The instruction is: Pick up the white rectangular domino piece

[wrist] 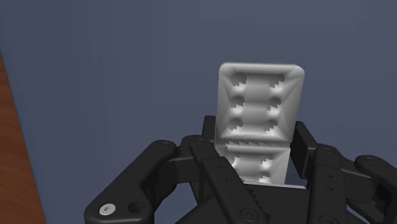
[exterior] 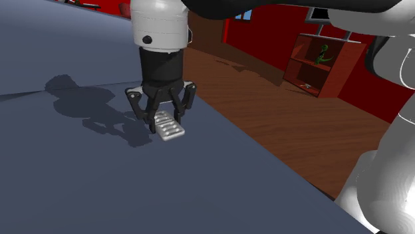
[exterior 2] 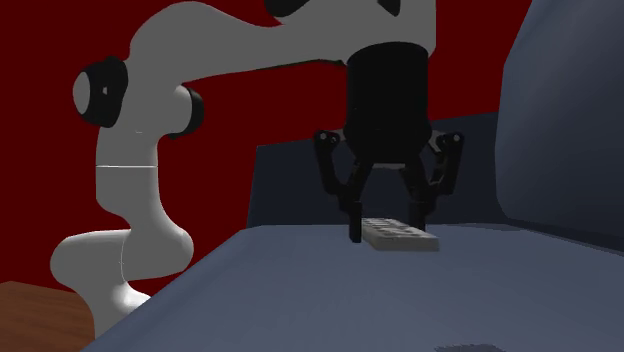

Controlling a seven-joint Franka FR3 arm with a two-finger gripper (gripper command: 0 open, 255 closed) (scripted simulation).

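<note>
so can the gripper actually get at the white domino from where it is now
Probably yes. The gripper hangs straight down right over one end of the domino, which lies flat on the blue-grey table, and nothing else stands near it to block the way.

Probably a home: bookshelf (exterior: 342,70), wooden floor (exterior: 286,126).

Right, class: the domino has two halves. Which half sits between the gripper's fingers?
On the white domino, the half nearer the palm of the black gripper: it is clasped there, while the other half juts out free on the blue-grey table.
</note>
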